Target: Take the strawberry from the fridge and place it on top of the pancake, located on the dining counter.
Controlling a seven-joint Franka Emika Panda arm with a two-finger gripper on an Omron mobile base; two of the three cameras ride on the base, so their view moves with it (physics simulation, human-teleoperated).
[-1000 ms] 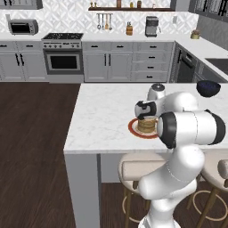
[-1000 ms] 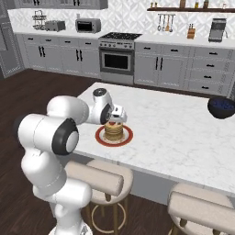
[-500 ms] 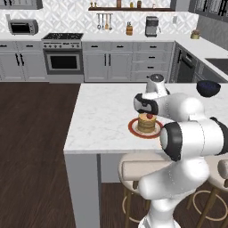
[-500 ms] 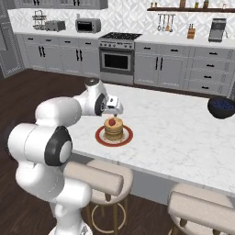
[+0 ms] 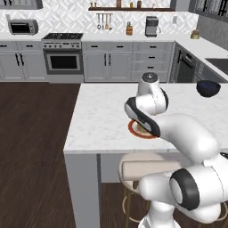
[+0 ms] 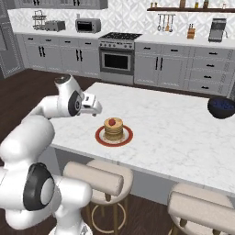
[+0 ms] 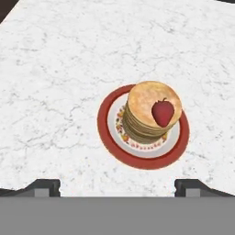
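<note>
The strawberry [image 7: 162, 112] lies on top of the pancake [image 7: 146, 114], a tan stack on a red-rimmed plate [image 7: 108, 133] on the white marbled dining counter [image 7: 55, 69]. My gripper [image 7: 118, 186] hangs open above and a little back from the plate, with its two dark fingertips [image 7: 43, 186] wide apart and nothing between them. From the right base view the strawberry [image 6: 111, 122] tops the pancake [image 6: 113, 131], and the gripper [image 6: 94, 109] is up and to its left, apart from it. In the left base view my arm hides most of the plate [image 5: 133, 129]. A dark grey front at the far left looks like the fridge [image 6: 7, 48].
A dark blue bowl [image 6: 221, 106] sits at the counter's far right end. Tan round stools [image 6: 96, 176] stand along the near side. Grey wall cabinets and an oven [image 6: 117, 59] line the back, across a dark wood floor.
The gripper has lifted off the pancake and drawn back to the left. The strawberry stays on the pancake, free of the fingers.
</note>
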